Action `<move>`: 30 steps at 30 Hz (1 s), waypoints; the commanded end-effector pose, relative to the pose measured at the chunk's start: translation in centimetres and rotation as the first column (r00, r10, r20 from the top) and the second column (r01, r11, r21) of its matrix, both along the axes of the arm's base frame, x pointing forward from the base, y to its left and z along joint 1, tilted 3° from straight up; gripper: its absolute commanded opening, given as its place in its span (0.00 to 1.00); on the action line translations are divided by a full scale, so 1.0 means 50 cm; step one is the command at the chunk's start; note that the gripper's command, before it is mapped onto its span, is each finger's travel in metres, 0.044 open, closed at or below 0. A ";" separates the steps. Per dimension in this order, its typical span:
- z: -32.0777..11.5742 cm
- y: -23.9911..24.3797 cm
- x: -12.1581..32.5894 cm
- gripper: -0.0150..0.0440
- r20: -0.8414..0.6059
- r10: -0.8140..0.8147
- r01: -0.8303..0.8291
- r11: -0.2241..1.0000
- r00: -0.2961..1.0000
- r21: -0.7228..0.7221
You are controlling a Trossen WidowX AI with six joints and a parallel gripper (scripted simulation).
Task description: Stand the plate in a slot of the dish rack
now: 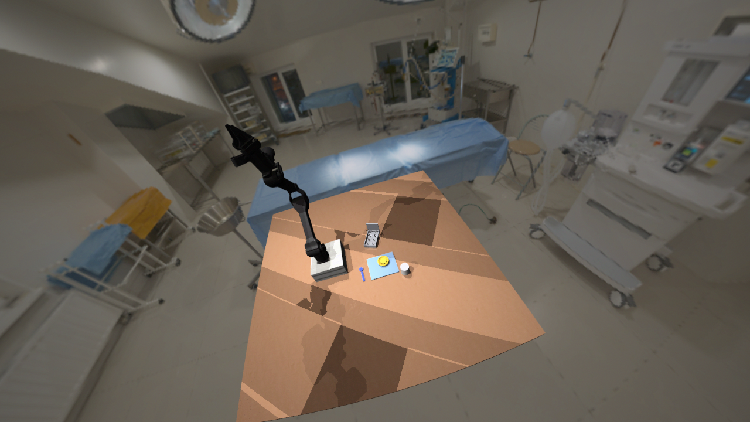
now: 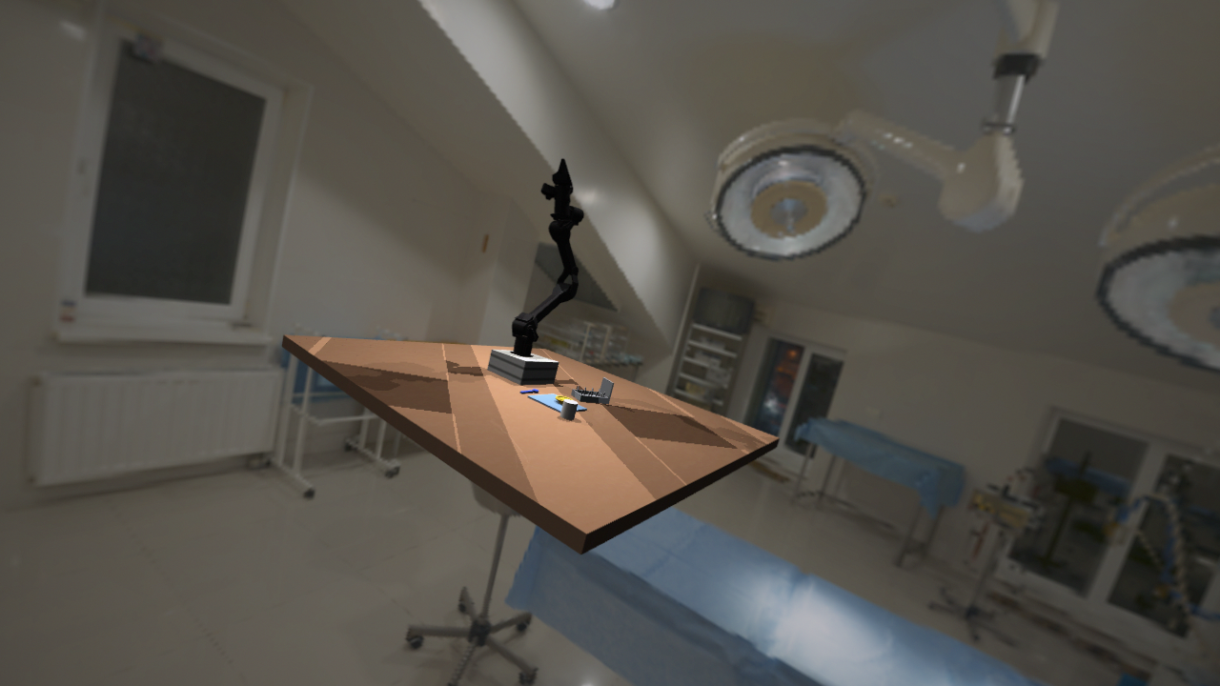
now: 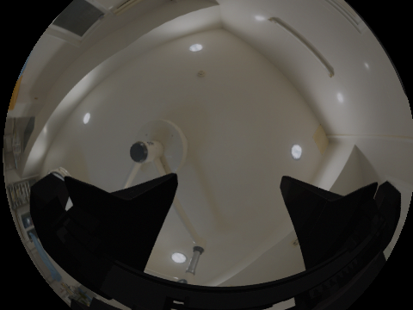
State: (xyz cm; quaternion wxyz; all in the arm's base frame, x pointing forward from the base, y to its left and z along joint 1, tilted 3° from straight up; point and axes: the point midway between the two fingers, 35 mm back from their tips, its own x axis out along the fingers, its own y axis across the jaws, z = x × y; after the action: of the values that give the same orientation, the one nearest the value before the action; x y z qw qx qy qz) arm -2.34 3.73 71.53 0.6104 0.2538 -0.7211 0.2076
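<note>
A small yellow plate (image 1: 383,261) (image 2: 561,399) lies flat on a light blue mat. The grey dish rack (image 1: 371,238) (image 2: 588,395) stands on the table near the mat, with short rails and a raised panel at one end. No plate shows in the rack. My gripper (image 1: 228,129) (image 2: 561,162) (image 3: 231,182) is open and empty. It points up, high above the table and far from the plate and the rack. The wrist view shows only the ceiling and lamps between the fingers.
The light blue mat (image 1: 375,272) (image 2: 545,400) lies beside a blue spoon (image 1: 362,274) (image 2: 529,392) and a grey-white cup (image 1: 405,269) (image 2: 569,409). The arm stands on a white and grey base block (image 1: 335,254) (image 2: 521,368) on the brown table (image 1: 445,315) (image 2: 545,460).
</note>
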 end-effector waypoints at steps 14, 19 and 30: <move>-0.031 -0.259 0.054 0.93 -0.163 -0.071 0.125 0.929 0.984 0.350; -0.051 -0.322 0.082 0.93 -0.238 -0.077 0.175 0.888 0.968 0.425; -0.106 -0.434 0.157 0.93 -0.410 -0.042 0.275 0.803 0.911 0.529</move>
State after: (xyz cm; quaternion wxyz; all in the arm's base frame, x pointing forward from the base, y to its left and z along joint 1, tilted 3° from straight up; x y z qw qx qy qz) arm 4.18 -16.27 67.21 0.6386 0.3864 -0.6581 -0.0992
